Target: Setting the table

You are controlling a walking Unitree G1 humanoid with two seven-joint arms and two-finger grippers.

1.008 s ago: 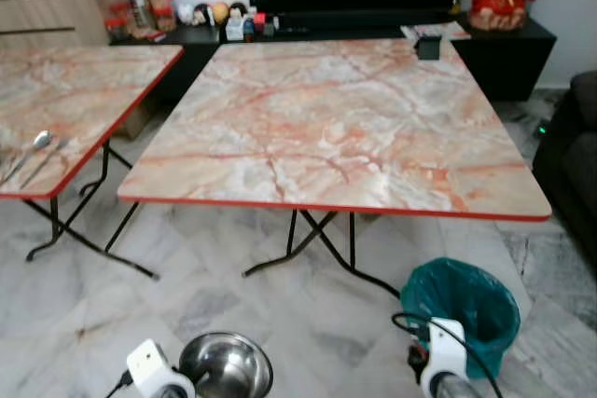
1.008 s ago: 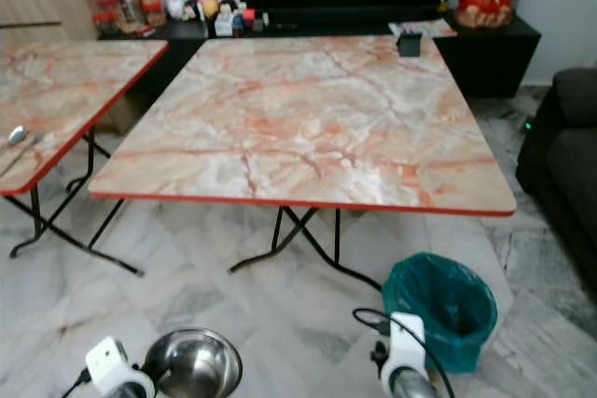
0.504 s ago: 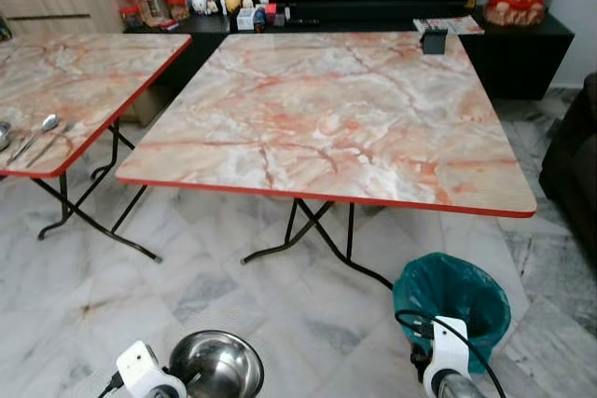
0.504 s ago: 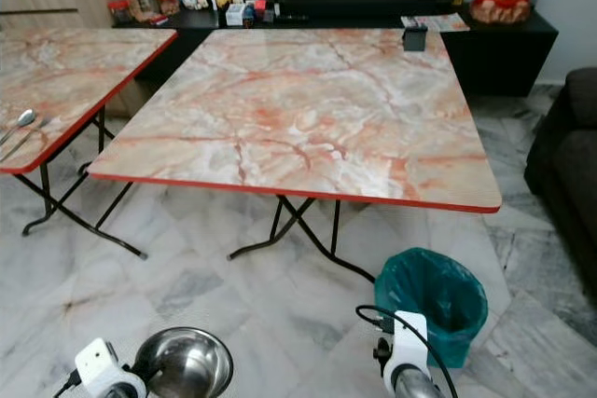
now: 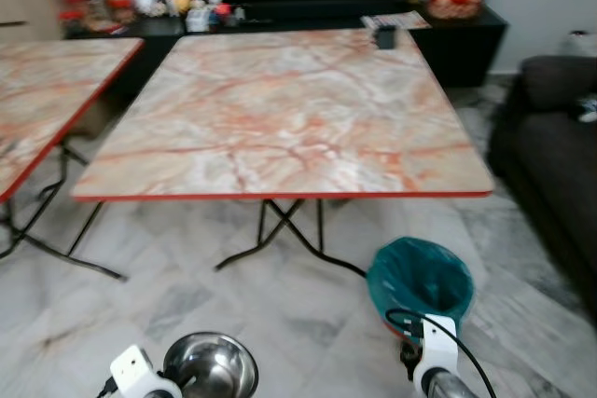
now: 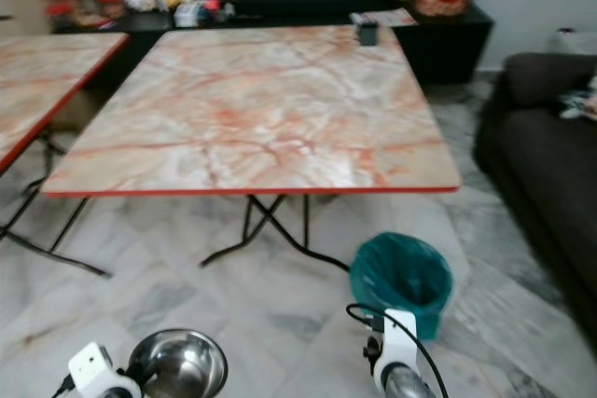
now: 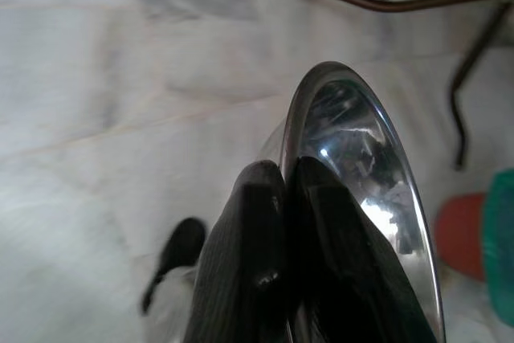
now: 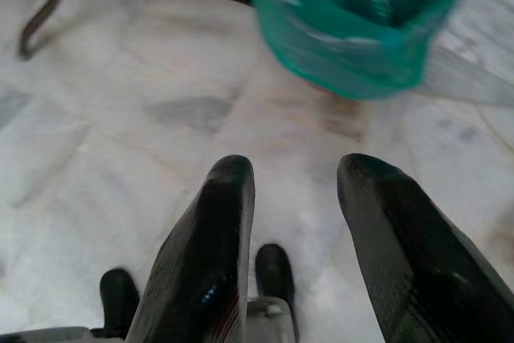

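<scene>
Room: marble-tiled floor [image 5: 140, 314], folding table [image 5: 280, 118] ahead of you with its near half bare, sofa [image 5: 550, 156] on your right.
Bowl: steel bowl [image 5: 211, 367] rides low at your left, well short of the table.
Left gripper [image 7: 277, 271]: fingers pinched together on the bowl's rim.
Right gripper [image 8: 301, 230]: fingers apart, holding nothing, above the floor near the green bin [image 5: 420, 281].
Advice: walk up square to the red edge, keep your rim pinch firm and the bowl level, steer your right side around the bin.
</scene>
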